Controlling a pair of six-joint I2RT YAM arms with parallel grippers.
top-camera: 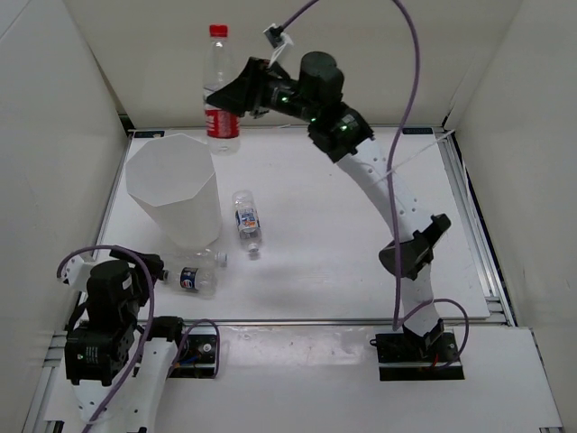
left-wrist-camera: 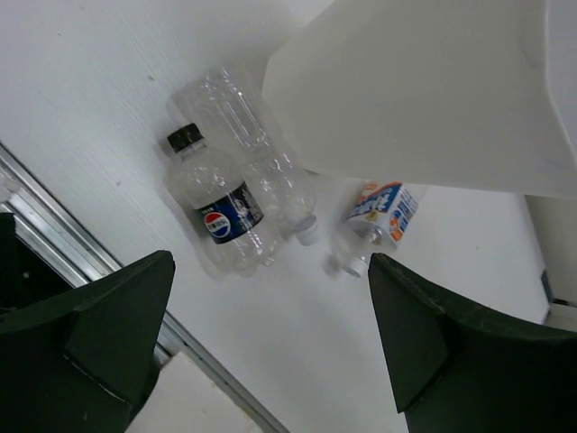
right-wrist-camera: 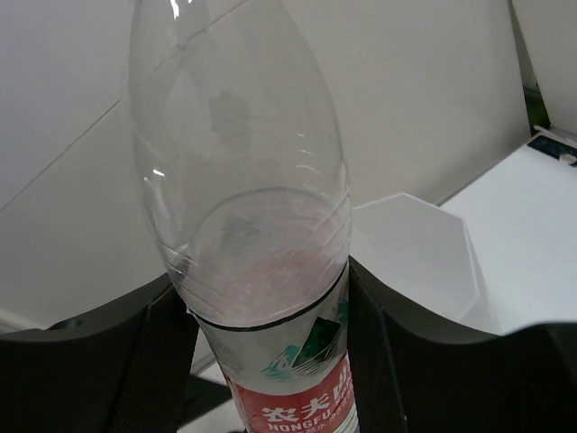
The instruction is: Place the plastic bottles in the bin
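Pressed close to the right wrist camera, the red-labelled bottle (right-wrist-camera: 252,225) stands between the fingers of the right gripper (top-camera: 224,97), which are clamped on its body about at the label's top edge. The largest thing is the white bin (top-camera: 176,203), upright on the left half of the table (top-camera: 343,262) with its mouth open. The held bottle hangs beyond the bin's far side, over the table's back edge and not yet above the opening. To do this carry well, I judge that the arm should bring the bottle toward the near left with its base kept above the rim, since a knock could tip so thin a wall, and let go only once the bottle sits over the middle of the mouth. The bottle points cap up, its long axis near vertical, so it should drop in base first. The left gripper (left-wrist-camera: 270,298) hovers with its fingers spread wide over the bin's near foot. Below it the dark-blue-labelled bottle (left-wrist-camera: 221,212) and the plain bottle (left-wrist-camera: 252,135) lie on their sides, close alongside each other, caps at opposite ends. The blue-white-labelled bottle (top-camera: 246,221) lies flat just right of the bin, its cap toward the arms.
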